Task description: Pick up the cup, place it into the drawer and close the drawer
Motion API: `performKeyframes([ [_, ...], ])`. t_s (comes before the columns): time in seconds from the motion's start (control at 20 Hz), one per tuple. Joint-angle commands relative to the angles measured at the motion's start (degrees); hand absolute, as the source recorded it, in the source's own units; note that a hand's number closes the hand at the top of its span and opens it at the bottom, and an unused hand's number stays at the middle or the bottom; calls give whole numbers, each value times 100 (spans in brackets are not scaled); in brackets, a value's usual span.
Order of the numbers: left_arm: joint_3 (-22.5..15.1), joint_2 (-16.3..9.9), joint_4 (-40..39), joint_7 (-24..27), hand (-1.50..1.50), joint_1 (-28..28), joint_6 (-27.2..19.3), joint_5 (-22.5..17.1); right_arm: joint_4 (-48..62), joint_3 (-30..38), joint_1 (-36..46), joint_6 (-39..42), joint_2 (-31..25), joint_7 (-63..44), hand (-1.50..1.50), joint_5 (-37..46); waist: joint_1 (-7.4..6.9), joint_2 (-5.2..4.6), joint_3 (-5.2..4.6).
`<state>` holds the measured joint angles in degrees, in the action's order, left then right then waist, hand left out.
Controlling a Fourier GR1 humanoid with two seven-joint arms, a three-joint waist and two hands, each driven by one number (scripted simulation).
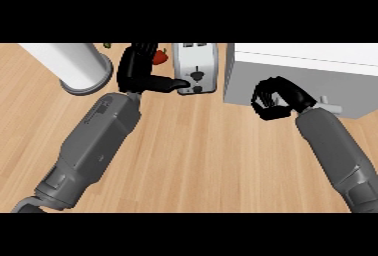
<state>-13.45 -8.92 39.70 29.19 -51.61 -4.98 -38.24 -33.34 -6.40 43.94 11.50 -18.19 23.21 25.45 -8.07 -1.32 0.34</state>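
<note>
Grey forearms fill the foreground, both rising from the lower edge over the wooden counter (199,160), which is the largest thing in sight. Next in size is the white drawer unit (310,75) at the upper right, its front face turned toward the right hand; the drawer itself stands pushed in. A white cylinder (77,65) on a grey round base stands at the upper left. Between the two sits a silver toaster (198,67) with dark slots on top and a dark knob on its front.

The left hand (136,70) rests near the toaster, fingers pointing up and relaxed, thumb stretched out toward the toaster's lower corner; it holds nothing. A small red thing (160,56) shows just behind its fingers, too hidden to name.

The right hand (275,100) hangs in front of the drawer unit's lower left corner with its fingers curled inward. They enclose nothing; no cup shows anywhere in view. A small pale grey piece (332,108) juts out just beside the right wrist.

Judging by the hand's place at the drawer, the step in hand is finishing the closing of the drawer. The next move would call for drawing the hands back.

No brand, label or writing can be read anywhere.
</note>
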Motion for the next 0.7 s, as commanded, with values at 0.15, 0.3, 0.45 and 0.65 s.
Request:
performKeyframes([
  [0.15,-104,-88,232,-30,-150,305,211,24,462,687,885,-109,-638,-222,150,-292,-263,-124,-4],
  [0.3,-52,-289,291,-174,-150,271,420,-45,389,743,941,-54,-627,-341,150,-380,-315,-132,-10],
  [0.45,-95,-250,346,-147,-150,406,454,-39,261,802,971,209,-808,-333,150,-494,-374,-123,-14],
  [0.65,-71,-290,418,-177,-150,378,558,-81,65,858,1002,446,-882,-396,150,-636,-431,-131,-21],
])
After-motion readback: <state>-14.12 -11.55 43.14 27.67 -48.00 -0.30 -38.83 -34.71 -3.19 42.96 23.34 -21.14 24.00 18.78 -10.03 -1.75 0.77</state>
